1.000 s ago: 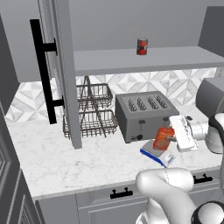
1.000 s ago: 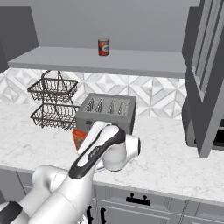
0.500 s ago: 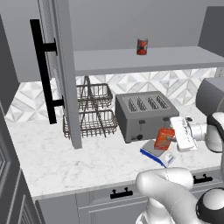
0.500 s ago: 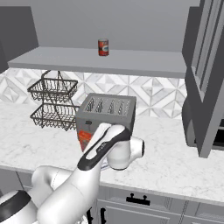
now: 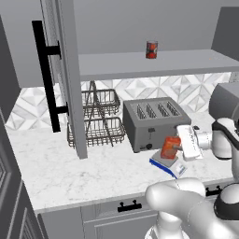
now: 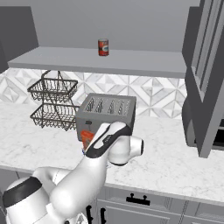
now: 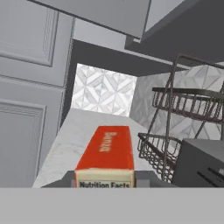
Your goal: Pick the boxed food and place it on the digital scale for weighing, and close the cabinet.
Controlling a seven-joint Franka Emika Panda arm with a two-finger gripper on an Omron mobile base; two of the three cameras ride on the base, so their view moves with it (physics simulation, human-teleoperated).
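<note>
At centre right, the end effector (image 5: 177, 147) grips the boxed food (image 5: 170, 147) above the digital scale (image 5: 168, 165) on the bench (image 5: 70, 172).

White marble counter (image 5: 56, 172) carries grey toaster (image 5: 151, 122), two-tier wire basket (image 5: 98, 119), blue digital scale (image 5: 168, 166) in front of the toaster. Grey shelf (image 5: 154, 64) above carries a red can (image 5: 151, 49).

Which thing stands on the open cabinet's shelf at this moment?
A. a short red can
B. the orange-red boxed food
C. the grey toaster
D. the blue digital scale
A: a short red can stands alone on the cabinet shelf, while the boxed food is held by the gripper over the digital scale on the counter, in front of the toaster.
</note>
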